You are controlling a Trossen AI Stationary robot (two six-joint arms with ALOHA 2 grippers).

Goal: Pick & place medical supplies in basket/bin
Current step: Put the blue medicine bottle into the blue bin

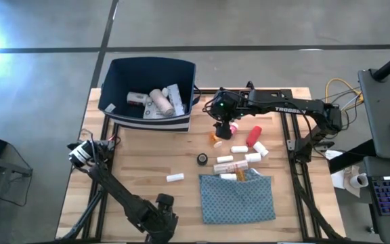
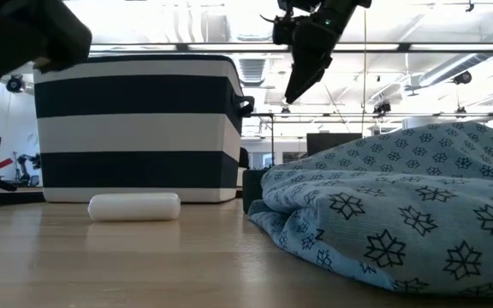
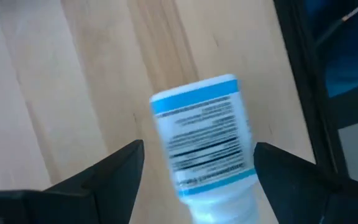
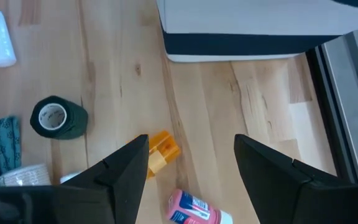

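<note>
Found the right gripper spread and empty, poised over an orange vial and a pink bottle just beside the bin. Judged both light, hard and slick, likely to roll; best pinched across the barrel. Saw white bottles and packets already lying in the bin. At the table's near edge, found the left gripper wide apart around a blue-labelled bottle, apparently not clamped.
</note>
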